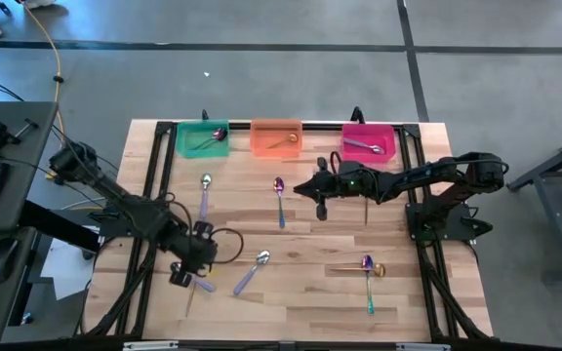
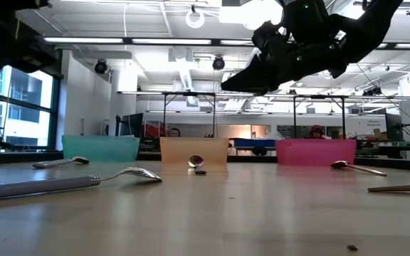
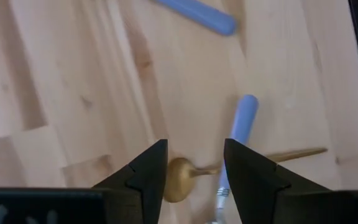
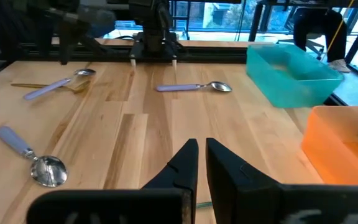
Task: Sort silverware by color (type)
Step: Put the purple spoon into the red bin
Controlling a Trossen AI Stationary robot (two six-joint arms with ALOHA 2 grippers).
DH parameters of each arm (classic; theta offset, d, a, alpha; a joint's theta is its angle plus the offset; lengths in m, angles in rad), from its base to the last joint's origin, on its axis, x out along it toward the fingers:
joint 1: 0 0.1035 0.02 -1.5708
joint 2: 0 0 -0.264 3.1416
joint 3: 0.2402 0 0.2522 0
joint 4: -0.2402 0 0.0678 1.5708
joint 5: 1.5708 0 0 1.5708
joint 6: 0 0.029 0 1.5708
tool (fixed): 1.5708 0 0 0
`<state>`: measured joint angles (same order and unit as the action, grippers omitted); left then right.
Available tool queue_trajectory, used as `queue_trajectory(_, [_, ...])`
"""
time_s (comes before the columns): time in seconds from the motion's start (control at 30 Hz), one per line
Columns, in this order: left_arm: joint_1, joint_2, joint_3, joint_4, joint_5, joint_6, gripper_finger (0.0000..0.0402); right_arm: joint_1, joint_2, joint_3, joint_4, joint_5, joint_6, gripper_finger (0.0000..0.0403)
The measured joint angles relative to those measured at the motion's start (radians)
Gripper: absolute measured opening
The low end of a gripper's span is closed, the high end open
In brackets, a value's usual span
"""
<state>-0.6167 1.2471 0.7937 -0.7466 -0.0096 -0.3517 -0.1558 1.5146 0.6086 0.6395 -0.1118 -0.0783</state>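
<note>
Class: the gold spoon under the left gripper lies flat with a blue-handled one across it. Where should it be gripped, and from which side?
Grip the gold spoon at its neck beside the bowl, coming straight down. The open left gripper is still above it; the blue-handled spoon crosses farther along its handle.

The tabletop (image 1: pixel 301 283) is pale wood in lighter and darker planks, framed by black rails. Three bins stand on it: a teal-green bin (image 1: pixel 202 138), an orange bin (image 1: pixel 276 137) and a bright pink bin (image 1: pixel 369 142). Both arms are black, as are the left hand (image 3: pixel 191 180) and right hand (image 4: pixel 201 165). A silver spoon with a lavender handle (image 1: pixel 251 271) lies on the wood, and another like it (image 1: pixel 205 194). Two spoons shine purple with teal handles (image 1: pixel 279 200) (image 1: pixel 368 281). A gold spoon (image 3: pixel 185 180) crosses a lavender-blue handle (image 3: pixel 240 134).
</note>
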Motion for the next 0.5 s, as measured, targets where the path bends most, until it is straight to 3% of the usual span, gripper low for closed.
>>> queue_trajectory(0.33, [-0.143, 0.190, 0.000, 0.202, 0.007, -0.088, 0.0150, 0.000, 0.000, 0.000, 0.004, 0.000, -0.017, 0.0016])
queue_trajectory(0.5, [-0.158, 0.287, 0.000, 0.198, -0.010, -0.139, 0.0150, 0.000, 0.000, 0.000, 0.004, 0.000, -0.018, 0.0016])
